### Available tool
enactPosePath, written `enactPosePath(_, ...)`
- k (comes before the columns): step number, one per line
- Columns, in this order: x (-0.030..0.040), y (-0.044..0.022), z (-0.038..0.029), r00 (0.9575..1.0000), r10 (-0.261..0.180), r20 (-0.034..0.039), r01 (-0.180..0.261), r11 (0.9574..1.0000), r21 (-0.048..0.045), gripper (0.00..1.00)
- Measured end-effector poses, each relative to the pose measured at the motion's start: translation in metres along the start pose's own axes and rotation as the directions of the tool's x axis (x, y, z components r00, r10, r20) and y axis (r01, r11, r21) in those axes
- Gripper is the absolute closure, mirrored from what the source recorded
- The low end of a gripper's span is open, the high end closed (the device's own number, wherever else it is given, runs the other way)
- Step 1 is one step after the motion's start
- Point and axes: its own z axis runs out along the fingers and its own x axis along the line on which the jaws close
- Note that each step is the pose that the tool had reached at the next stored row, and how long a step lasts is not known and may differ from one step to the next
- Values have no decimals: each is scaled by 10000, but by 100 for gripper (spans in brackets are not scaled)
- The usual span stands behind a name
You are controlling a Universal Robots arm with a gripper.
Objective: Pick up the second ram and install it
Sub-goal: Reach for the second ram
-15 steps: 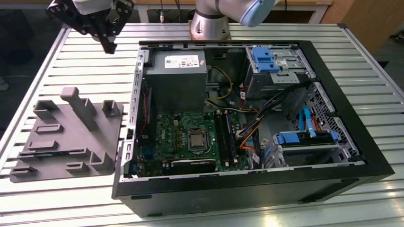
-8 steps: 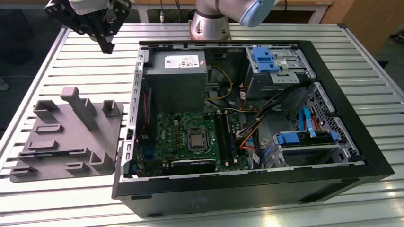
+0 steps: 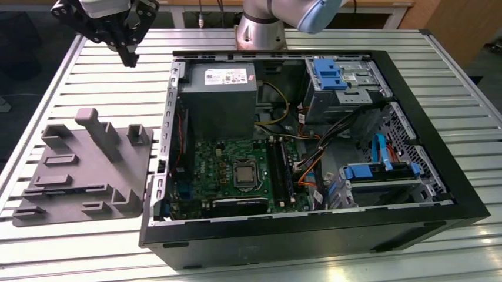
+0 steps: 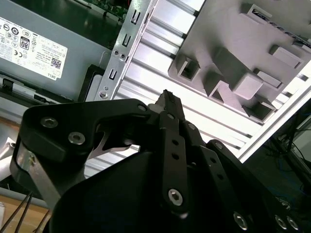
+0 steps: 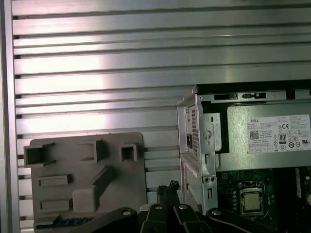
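Note:
My gripper (image 3: 129,59) hangs above the slatted table at the far left of the exterior view, beyond the grey fixture and left of the open computer case. Its black fingers meet at one tip in both wrist views (image 4: 167,96) (image 5: 170,185), shut with nothing between them. A thin dark bluish-green strip (image 5: 68,221), which looks like the second ram, lies in a long slot of the grey fixture (image 3: 79,176), nearer than the gripper. Inside the case, the green motherboard (image 3: 227,158) shows its long black memory slots (image 3: 278,164); I cannot tell what sits in them.
The black computer case (image 3: 314,235) lies open on the slatted aluminium table (image 3: 117,88), with a grey power supply (image 3: 220,88), blue drive brackets (image 3: 330,73) and loose cables (image 3: 306,170) inside. The fixture carries one tall post (image 3: 90,120). The arm's base (image 3: 259,29) stands behind the case.

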Motion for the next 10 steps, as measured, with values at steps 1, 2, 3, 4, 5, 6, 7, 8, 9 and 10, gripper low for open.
enactPosePath(1,6,0,0,10000,0,0,0,10000,0,89)
enactPosePath(2,13,-1,0,10000,0,0,0,10000,0,89)
enactPosePath(3,20,-1,-1,10000,0,0,0,10000,0,89)
enactPosePath(4,25,-2,-1,10000,0,0,0,10000,1,89)
enactPosePath(5,32,-2,-1,10000,0,0,0,10000,0,89)
enactPosePath(6,38,-3,-1,10000,0,0,0,10000,0,89)
enactPosePath(7,44,-3,-1,10000,0,0,0,10000,0,89)
enactPosePath(8,50,-4,-1,10000,0,0,0,10000,0,89)
enactPosePath(9,55,-4,-2,10000,0,0,0,10000,0,89)
enactPosePath(10,62,-5,-2,10000,0,0,0,10000,0,89)
